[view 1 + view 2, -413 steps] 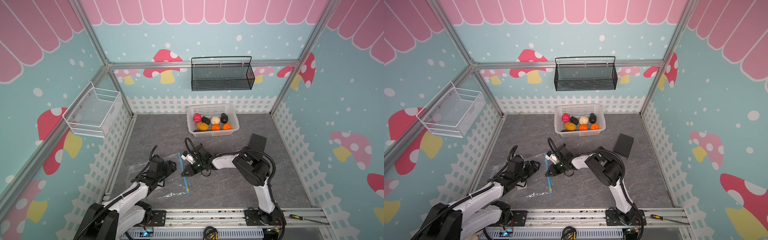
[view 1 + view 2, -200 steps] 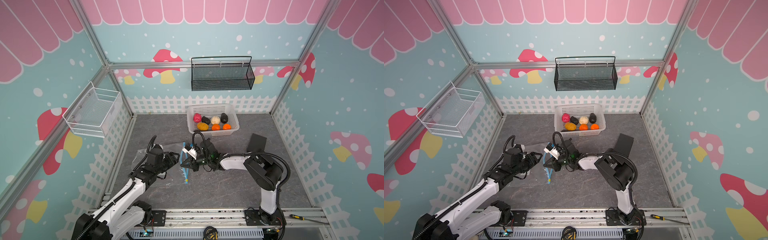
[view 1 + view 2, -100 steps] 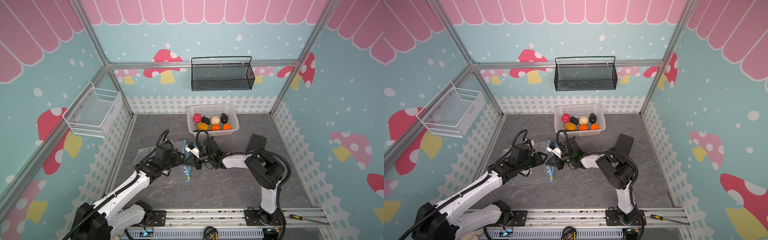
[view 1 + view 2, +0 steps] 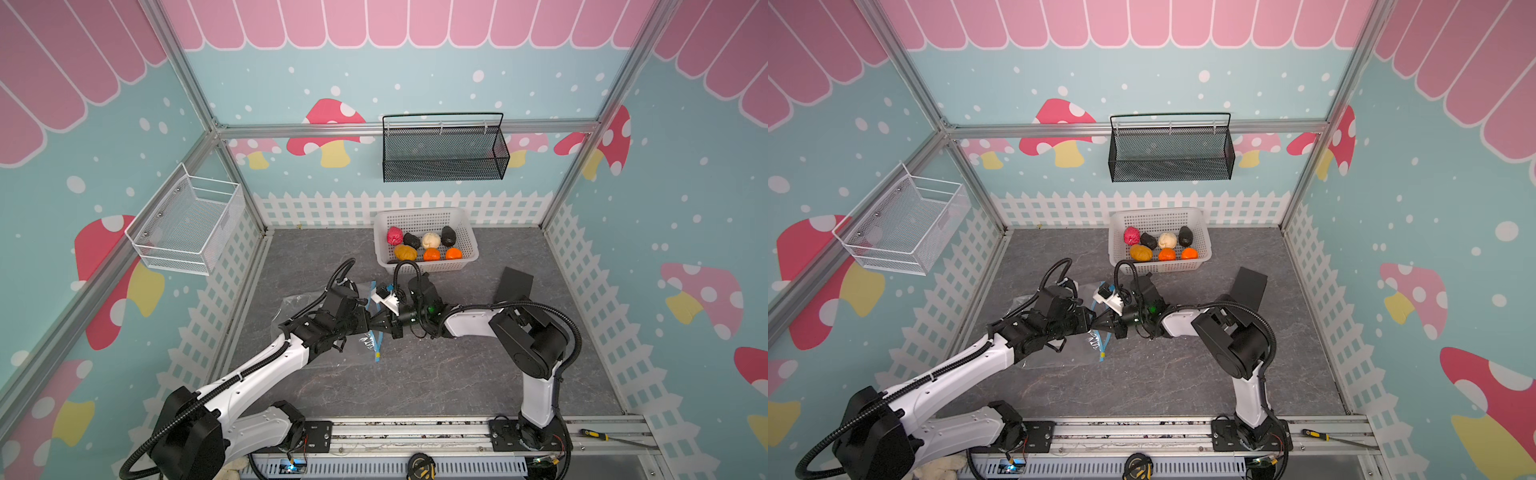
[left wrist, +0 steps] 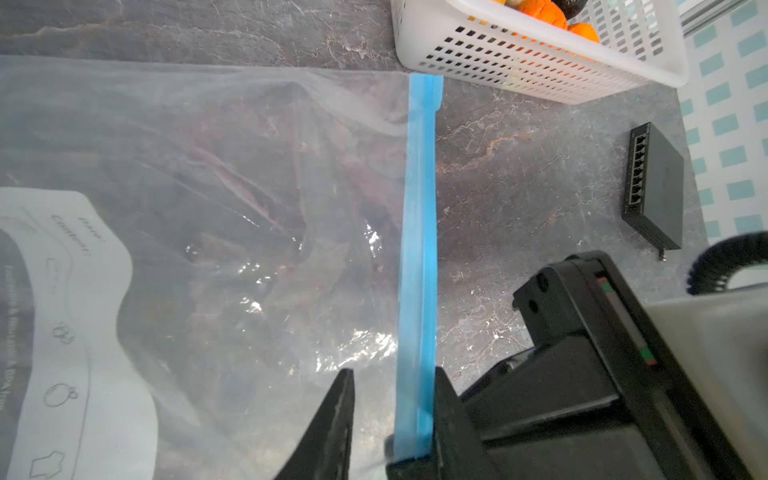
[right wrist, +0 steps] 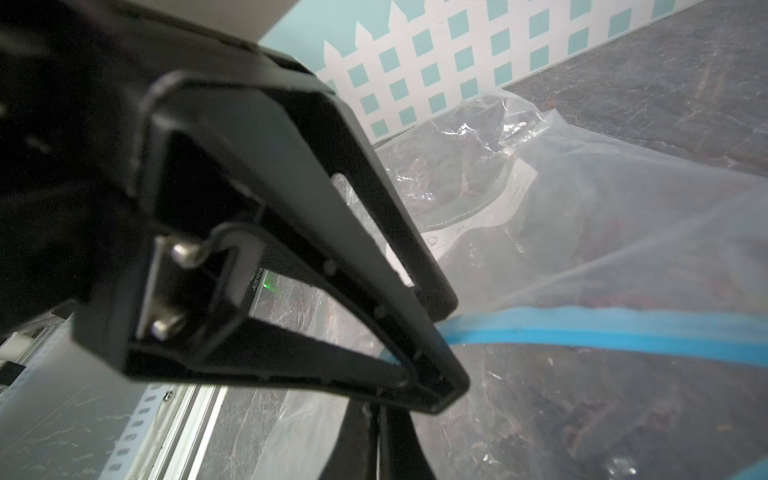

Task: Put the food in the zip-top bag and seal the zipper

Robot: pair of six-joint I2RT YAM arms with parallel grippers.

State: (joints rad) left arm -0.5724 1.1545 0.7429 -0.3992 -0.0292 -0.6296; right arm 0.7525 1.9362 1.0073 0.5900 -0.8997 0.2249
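Observation:
The zip-top bag (image 4: 299,305) lies clear and crinkled on the grey floor left of centre, also seen at bag (image 4: 1059,357). Its blue zipper (image 4: 379,345) runs along the right edge. My right gripper (image 4: 377,323) is shut on the bag's lip at the zipper and holds it raised; its jaws (image 6: 376,440) are pressed together. My left gripper (image 4: 366,322) meets it tip to tip. The left gripper (image 5: 392,399) stands open, its jaws narrowly apart, with the zipper (image 5: 419,208) between them against one finger. The food (image 4: 424,246) sits in the white basket (image 4: 419,215).
A black box (image 4: 514,282) lies right of the basket. A black mesh basket (image 4: 442,153) hangs on the back wall and a white wire basket (image 4: 187,226) on the left wall. A screwdriver (image 4: 598,435) rests on the front rail.
My left arm has swung right to the raised bag edge and its jaws have narrowed around the zipper. My right gripper has closed on the bag, lifting the lip.

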